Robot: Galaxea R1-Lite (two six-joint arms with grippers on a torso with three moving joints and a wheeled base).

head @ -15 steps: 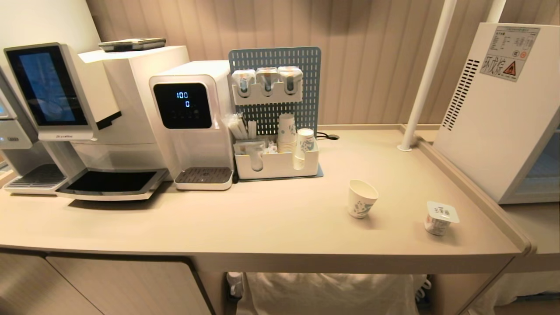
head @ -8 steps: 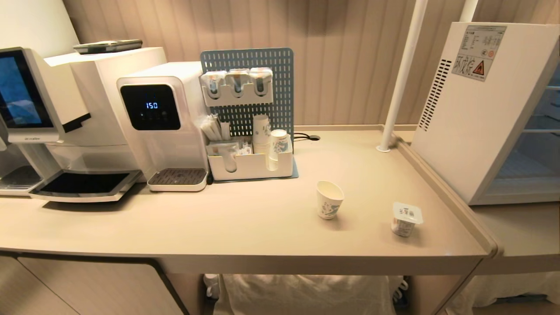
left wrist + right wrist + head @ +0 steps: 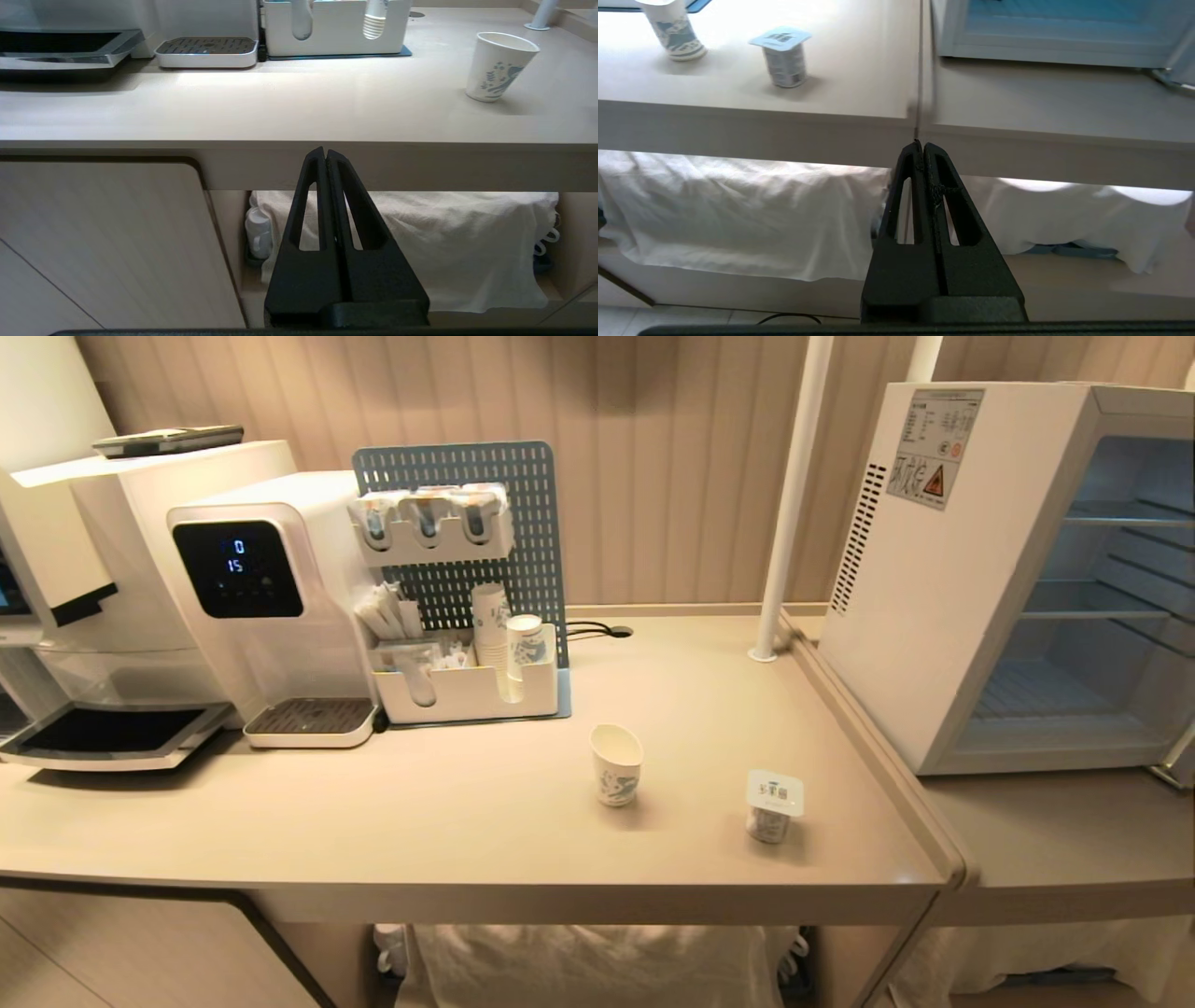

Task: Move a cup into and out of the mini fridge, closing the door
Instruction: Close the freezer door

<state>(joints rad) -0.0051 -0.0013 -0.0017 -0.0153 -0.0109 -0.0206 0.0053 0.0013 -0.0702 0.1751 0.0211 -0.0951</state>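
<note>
White paper, the cup (image 3: pixel 616 763) stands upright and empty on the tabletop (image 3: pixel 373 812), beside a foil-lidded pot (image 3: pixel 772 806). The mini fridge (image 3: pixel 943 569) gapes, shelves bare. Left hand (image 3: pixel 325 156) and right hand (image 3: pixel 923 149) are closed, empty, below the tabletop edge.

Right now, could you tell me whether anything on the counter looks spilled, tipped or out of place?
Nothing stands out: the cup and the small foil-lidded pot stand upright and apart on the counter; no spills. The mini fridge stands open.
</note>
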